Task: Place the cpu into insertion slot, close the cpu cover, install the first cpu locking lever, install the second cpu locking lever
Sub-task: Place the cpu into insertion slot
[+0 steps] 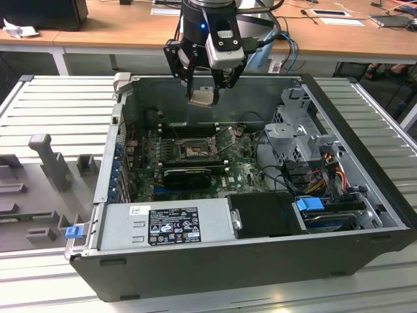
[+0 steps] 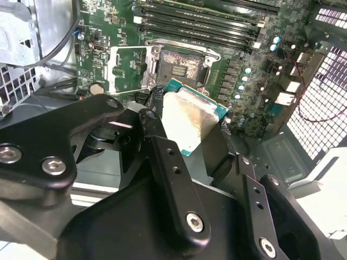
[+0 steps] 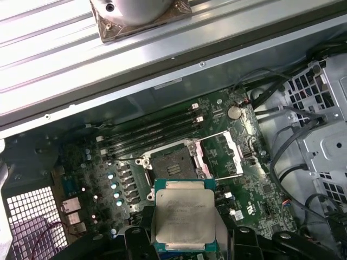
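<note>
Clearance was left under the fingers [image 2: 162, 151], which were clamped on opposite edges of the cpu [image 3: 181, 219] so it was held roughly level, with the insertion slot [image 3: 171, 160] bared well below them and the cpu cover [image 3: 233, 153] swung aside.

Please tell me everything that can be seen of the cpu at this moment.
The cpu is a small, flat, square chip. Its top is pale beige-silver metal with some smudges, and a thin green board edge shows around it. The gripper is shut on it and holds it by two opposite sides. Nothing else touches it. It hangs in the air above the green motherboard, apart from the insertion slot, which lies open and empty beneath it.
</note>
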Tool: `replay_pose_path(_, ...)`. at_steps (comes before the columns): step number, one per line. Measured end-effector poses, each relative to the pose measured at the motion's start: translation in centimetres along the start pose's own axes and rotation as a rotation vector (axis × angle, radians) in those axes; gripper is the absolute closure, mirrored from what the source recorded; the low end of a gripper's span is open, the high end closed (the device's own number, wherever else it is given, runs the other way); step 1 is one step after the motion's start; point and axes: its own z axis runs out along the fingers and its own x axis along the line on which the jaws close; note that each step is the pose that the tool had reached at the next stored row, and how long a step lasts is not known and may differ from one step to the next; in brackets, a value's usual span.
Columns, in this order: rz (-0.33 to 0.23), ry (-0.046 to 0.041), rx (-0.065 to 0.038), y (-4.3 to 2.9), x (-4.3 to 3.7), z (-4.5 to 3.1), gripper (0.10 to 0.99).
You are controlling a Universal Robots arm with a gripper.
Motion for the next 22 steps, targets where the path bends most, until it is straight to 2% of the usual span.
replay_pose_path(14,0.053,-0.0046,-0.001,0.00,0.00,0.00,0.561)
replay_pose_path(22,0.106,-0.0092,-0.002,0.00,0.00,0.00,0.561)
